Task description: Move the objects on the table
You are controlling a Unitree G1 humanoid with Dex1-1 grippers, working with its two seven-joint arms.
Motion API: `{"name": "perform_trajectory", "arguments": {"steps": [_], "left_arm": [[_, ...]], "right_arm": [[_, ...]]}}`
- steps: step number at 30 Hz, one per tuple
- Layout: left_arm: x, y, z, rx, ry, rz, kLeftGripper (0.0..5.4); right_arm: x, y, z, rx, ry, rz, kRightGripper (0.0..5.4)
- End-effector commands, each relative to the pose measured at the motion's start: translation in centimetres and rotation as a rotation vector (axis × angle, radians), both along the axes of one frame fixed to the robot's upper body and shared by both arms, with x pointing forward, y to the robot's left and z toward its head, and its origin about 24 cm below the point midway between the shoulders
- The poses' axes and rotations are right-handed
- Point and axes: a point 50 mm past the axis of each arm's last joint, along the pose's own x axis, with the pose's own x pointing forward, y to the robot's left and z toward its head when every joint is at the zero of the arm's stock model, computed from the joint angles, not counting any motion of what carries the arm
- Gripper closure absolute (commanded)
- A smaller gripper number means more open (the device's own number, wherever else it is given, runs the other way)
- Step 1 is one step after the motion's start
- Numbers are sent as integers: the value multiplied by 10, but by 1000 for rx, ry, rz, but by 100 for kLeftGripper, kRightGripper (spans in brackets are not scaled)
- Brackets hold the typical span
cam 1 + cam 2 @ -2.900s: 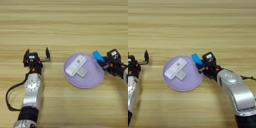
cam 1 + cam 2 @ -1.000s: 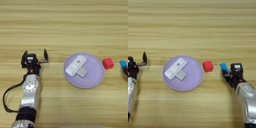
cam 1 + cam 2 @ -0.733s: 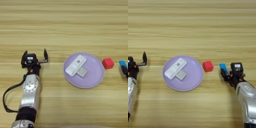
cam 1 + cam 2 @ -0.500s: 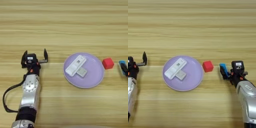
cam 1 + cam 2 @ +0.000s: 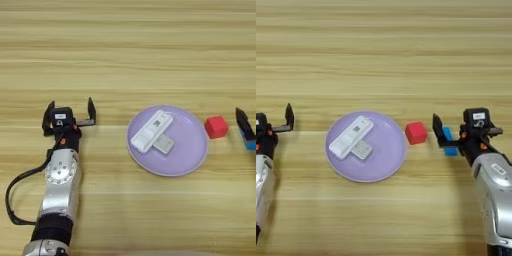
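One lilac plate (image 5: 378,162) bears one white remote-like bar (image 5: 348,136) and one grey rectangle (image 5: 361,149); one red cube (image 5: 416,133) lies beside; right pincer (image 5: 453,136), whole only in the right eye view, straddles one blue block (image 5: 448,141), not gripping it; left pincer (image 5: 70,112) spread.

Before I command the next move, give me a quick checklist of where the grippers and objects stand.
1. Right gripper around the blue block: ok, one finger shows on the block's left; it is not clamped.
2. Red cube free on the table: ok, it sits between the lilac plate and the block, touching neither.
3. White bar and grey rectangle on the plate: ok, the bar partly over the rectangle.
4. Left gripper away from the objects: ok, fingers open, left of the plate.
5. Block lifted or resting: resting.
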Motion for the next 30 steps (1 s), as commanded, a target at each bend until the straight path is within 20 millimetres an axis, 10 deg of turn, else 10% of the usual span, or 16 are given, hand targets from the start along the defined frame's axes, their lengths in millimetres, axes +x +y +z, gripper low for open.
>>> {"name": "perform_trajectory", "arguments": {"steps": [1, 30], "left_arm": [[2, -2, 0, 15, 3, -6, 0], [4, -5, -1, 17, 5, -8, 0]], "right_arm": [[1, 9, 5, -36, -14, 58, 5], [-1, 93, -13, -88, 17, 472, 5]]}}
